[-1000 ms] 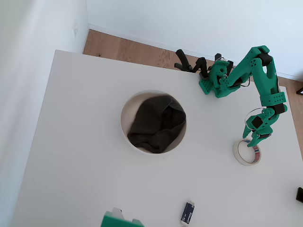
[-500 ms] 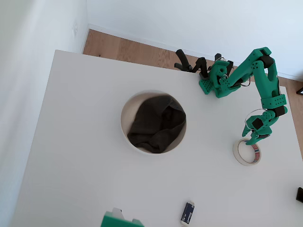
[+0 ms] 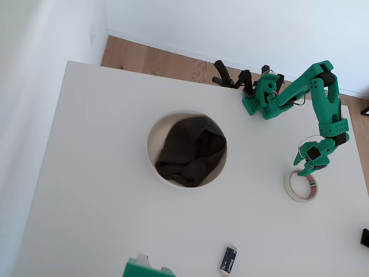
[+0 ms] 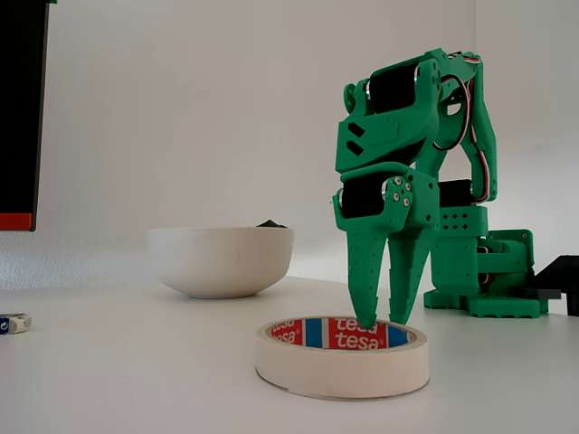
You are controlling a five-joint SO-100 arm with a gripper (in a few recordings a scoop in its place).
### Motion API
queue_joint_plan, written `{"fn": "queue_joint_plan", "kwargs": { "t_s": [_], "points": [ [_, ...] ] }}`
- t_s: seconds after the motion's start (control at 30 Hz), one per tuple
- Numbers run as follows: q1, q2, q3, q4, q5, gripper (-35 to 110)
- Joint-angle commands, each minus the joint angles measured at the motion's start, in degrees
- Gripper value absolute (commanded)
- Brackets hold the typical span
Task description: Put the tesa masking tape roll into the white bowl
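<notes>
Tape [image 4: 342, 355], light, stiff and flat on the worktop, suits a pinch across its wall, where the narrow, empty claw [image 4: 384, 318] dips at the ring's 12 o'clock rim.

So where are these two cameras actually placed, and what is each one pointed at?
Overhead view: hangs above the white table, looking straight down; it takes in the whole green arm, the bowl and the tape roll.
Fixed view: sits low at tabletop height, looking sideways at the tape roll up close, with the fingers pointing down into the ring and the bowl behind.
Both share the arm, tape roll, bowl and the small blue-and-white object.
</notes>
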Motion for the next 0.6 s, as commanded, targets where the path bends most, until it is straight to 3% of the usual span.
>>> {"fn": "queue_joint_plan", "kwargs": {
  "t_s": [0.0,0.57],
  "points": [
    [-2.20,0.26,-3.34,0.53,1.49,13],
    [-6.94,-2.90,-4.31,0.88,3.34,6]
  ]
}}
